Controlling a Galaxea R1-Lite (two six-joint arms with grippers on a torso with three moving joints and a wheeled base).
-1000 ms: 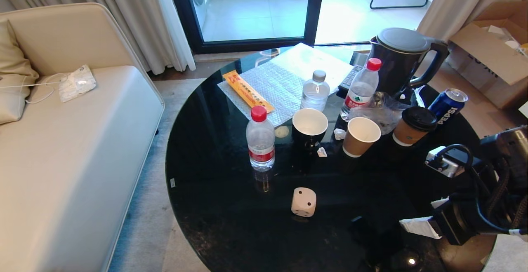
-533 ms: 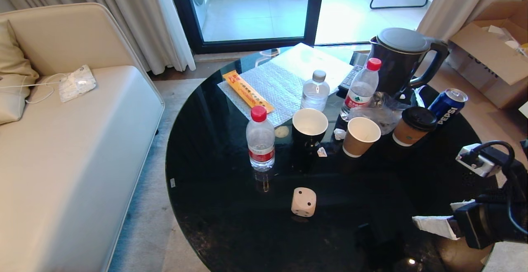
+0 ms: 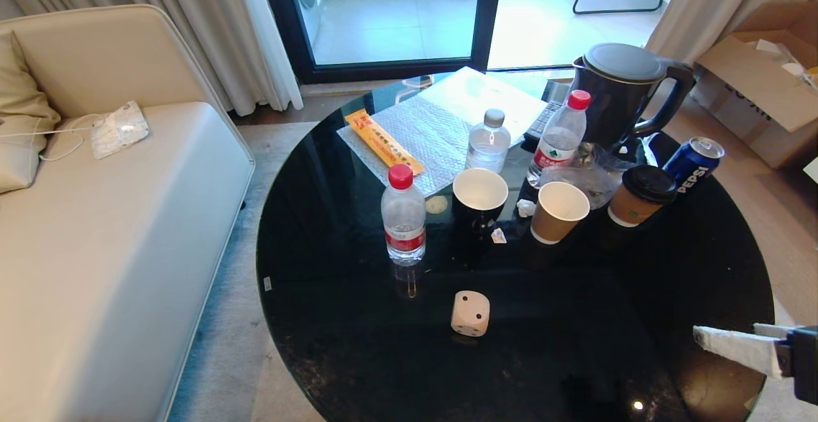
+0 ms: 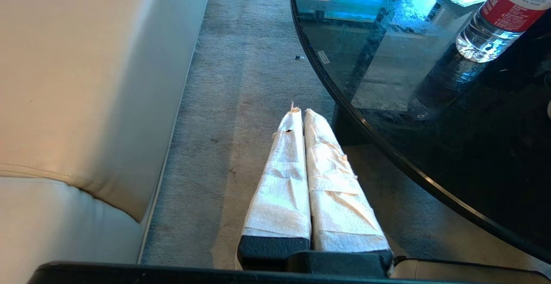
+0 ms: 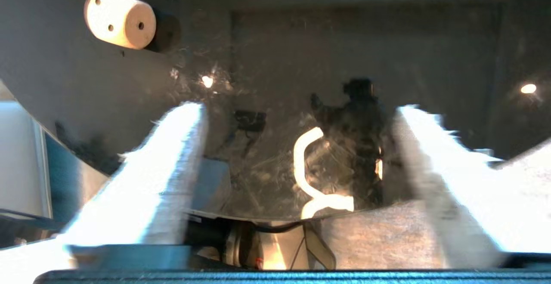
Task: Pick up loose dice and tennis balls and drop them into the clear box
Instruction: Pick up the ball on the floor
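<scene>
Round black glass table (image 3: 332,345), glossy, reflective. Cream sofa (image 4: 86,81) beside it. Right gripper (image 5: 297,116) at near right table edge, tape-wrapped fingers (image 3: 728,344) spread wide, empty. Left gripper (image 4: 301,114) only in left wrist view, low over grey carpet, fingers pressed together. Beige die (image 3: 471,313), round-cornered, mid-table near front.

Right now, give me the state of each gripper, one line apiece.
Left gripper: shut, holding nothing, parked over the carpet beside the glass table.
Right gripper: open, empty, at the table's near right edge.
</scene>
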